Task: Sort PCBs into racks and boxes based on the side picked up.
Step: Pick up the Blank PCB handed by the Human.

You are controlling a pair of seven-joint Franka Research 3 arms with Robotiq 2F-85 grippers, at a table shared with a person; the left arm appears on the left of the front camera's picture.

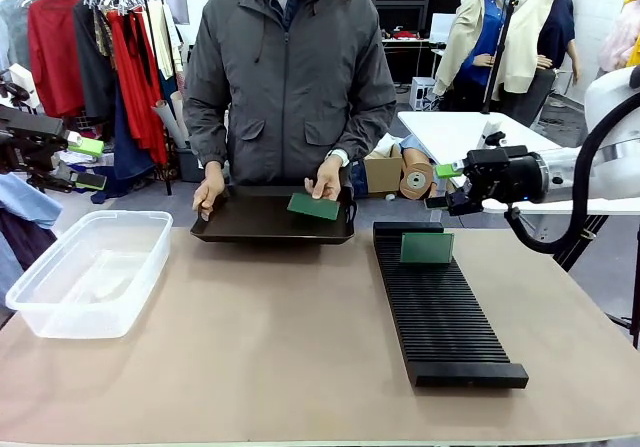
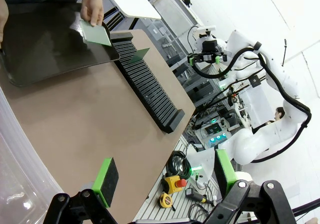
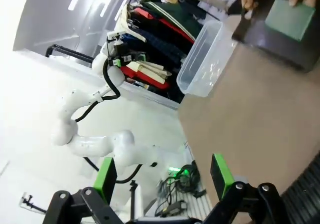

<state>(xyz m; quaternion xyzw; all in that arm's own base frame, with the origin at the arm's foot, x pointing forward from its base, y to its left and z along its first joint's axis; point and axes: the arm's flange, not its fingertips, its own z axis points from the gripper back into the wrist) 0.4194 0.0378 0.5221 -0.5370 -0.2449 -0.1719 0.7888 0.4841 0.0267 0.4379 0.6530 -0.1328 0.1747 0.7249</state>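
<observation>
One PCB (image 1: 314,206) lies slightly tilted at the right end of the black tray (image 1: 250,229), in the upper middle of the front view, with the person's hand (image 1: 326,177) touching its far edge. The person's other hand (image 1: 208,189) rests on the tray's left rim. A second PCB (image 1: 427,248) stands upright in a slot near the far end of the rack (image 1: 445,317), which runs down the right of centre of that view, just beside the tray. The clear box (image 1: 90,272) sits at the left of the table, well apart from the rack.

My left gripper (image 2: 165,176) hangs off the table at the left edge of the front view. In my left wrist view its fingers (image 2: 106,181) stand wide apart, holding nothing. My right gripper (image 3: 164,176) hovers at the right of the front view, above and beyond the rack's far end. Its jaws are also spread wide with nothing between them.
</observation>
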